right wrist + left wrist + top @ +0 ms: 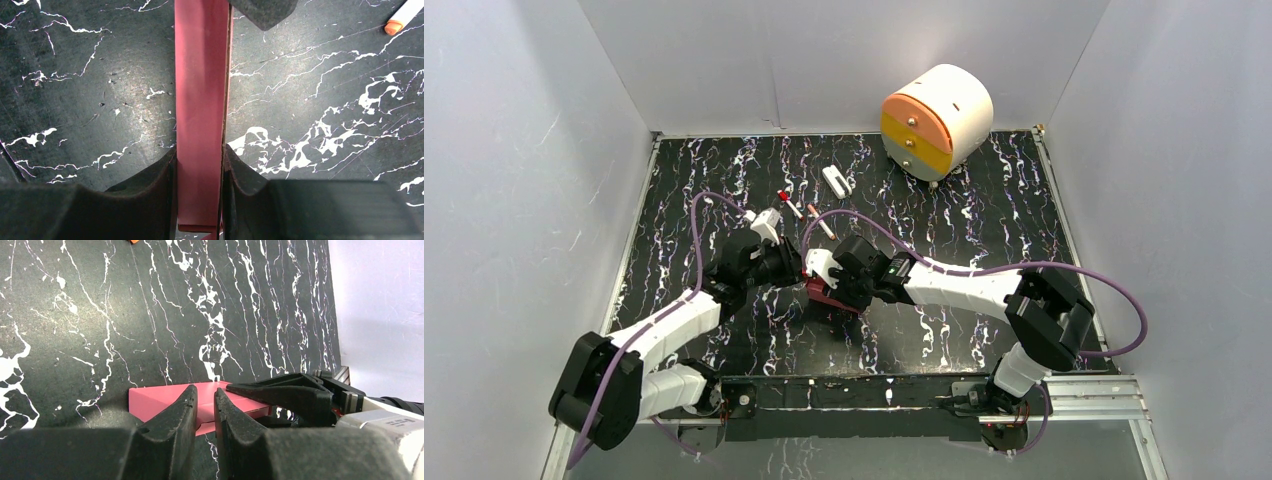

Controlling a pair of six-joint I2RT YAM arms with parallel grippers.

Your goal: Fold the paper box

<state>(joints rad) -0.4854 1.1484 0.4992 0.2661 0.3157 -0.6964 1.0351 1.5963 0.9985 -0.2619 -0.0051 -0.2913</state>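
The paper box is a pink-red flat card box on the black marbled table, at the middle, where both arms meet. My right gripper is shut on it. In the right wrist view the box runs upward between the two fingers, clamped across its narrow thickness. My left gripper is at the box's left end. In the left wrist view its jaws stand a narrow gap apart in front of the box, with nothing seen pinched. The right gripper's finger lies on the box's top.
A round white drawer unit with orange and yellow fronts stands at the back right. A small white block and two marker pens lie behind the grippers. White walls close the table on three sides.
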